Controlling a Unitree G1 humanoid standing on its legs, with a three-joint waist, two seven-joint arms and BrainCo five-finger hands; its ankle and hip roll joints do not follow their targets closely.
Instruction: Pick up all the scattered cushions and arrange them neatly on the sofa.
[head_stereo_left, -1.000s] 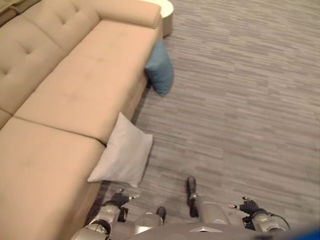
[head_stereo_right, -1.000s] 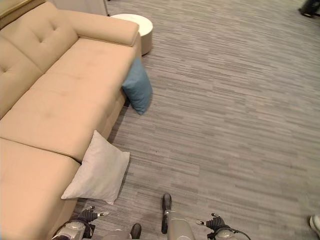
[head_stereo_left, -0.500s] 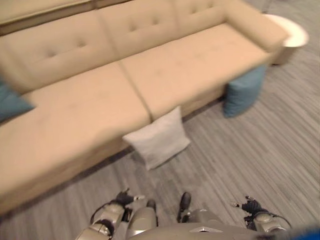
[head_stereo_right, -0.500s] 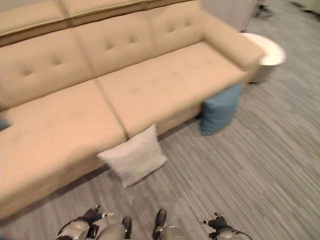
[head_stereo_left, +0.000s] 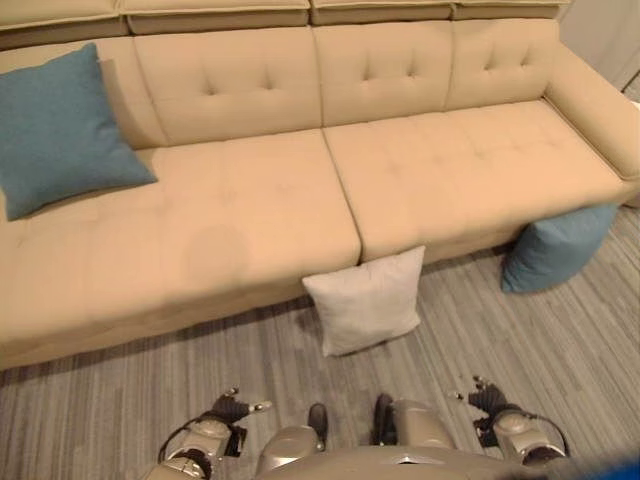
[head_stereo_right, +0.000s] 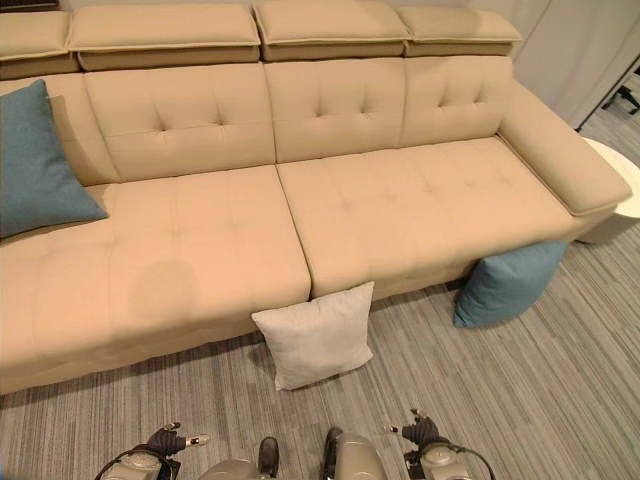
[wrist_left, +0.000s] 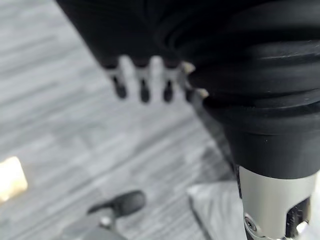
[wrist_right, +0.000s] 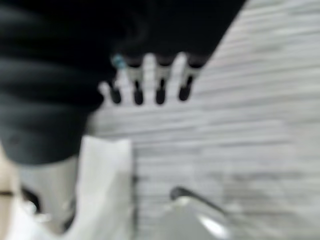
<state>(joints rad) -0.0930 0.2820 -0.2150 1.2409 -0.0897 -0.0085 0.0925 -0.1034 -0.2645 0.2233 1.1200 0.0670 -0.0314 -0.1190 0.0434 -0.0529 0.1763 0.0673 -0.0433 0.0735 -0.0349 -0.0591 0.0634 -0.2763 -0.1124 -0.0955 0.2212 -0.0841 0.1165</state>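
Note:
A long beige sofa (head_stereo_right: 300, 210) stretches across the view. One teal cushion (head_stereo_left: 62, 130) leans against the backrest at the sofa's left end. On the floor, a light grey cushion (head_stereo_right: 315, 335) leans against the sofa's front at the middle. A second teal cushion (head_stereo_right: 508, 282) stands on the floor under the sofa's right end. My left hand (head_stereo_left: 232, 408) hangs low at the bottom left, its fingers (wrist_left: 142, 85) straight, holding nothing. At the bottom right my right hand (head_stereo_left: 487, 401) hangs the same way, with straight empty fingers (wrist_right: 160, 80).
Grey wood-grain floor (head_stereo_right: 560, 390) spreads in front of the sofa. A round white side table (head_stereo_right: 618, 200) stands by the sofa's right armrest. A pale wall or curtain (head_stereo_right: 580, 40) rises behind that corner.
The camera has swung to the left, from along the sofa's right end to facing its front. The teal cushion on the seat came into view. Both hands stay low and empty.

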